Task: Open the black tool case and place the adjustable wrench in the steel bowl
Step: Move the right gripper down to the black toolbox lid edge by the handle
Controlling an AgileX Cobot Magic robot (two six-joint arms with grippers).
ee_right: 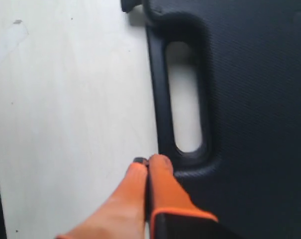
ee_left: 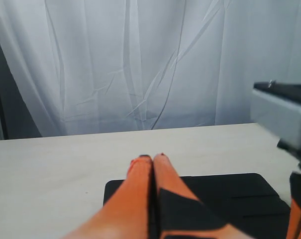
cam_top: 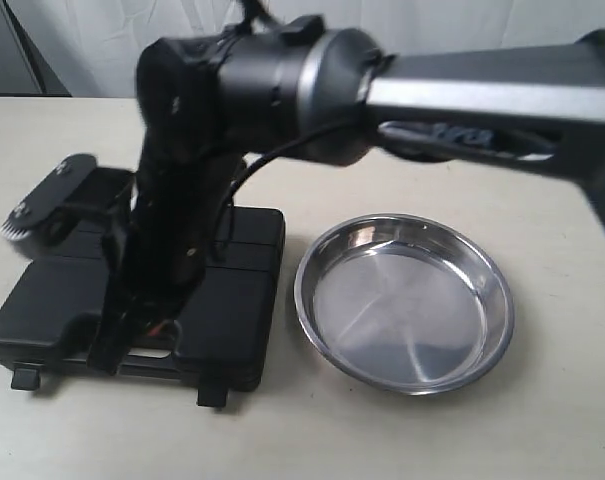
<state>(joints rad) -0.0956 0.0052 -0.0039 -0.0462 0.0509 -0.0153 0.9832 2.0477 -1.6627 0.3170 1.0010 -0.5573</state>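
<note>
The black tool case (cam_top: pixel 222 310) lies with its lid down on the table, left of the steel bowl (cam_top: pixel 402 305), which holds nothing. Two clip latches (cam_top: pixel 210 392) stick out from its front edge. The adjustable wrench is hidden. My right gripper (ee_right: pixel 148 162) is shut with nothing between its fingers. Its tips hover over the outer rim of the case (ee_right: pixel 250 99), beside the cut-out handle (ee_right: pixel 185 99). In the exterior view the right gripper (cam_top: pixel 117 355) reaches down at the case's front edge. My left gripper (ee_left: pixel 152 157) is shut and empty in front of the case (ee_left: pixel 230 194).
The right arm (cam_top: pixel 462 90) crosses the whole scene from the right, above the bowl and the case. The left arm is out of the exterior view. A white curtain (ee_left: pixel 140 64) stands behind the table's far edge.
</note>
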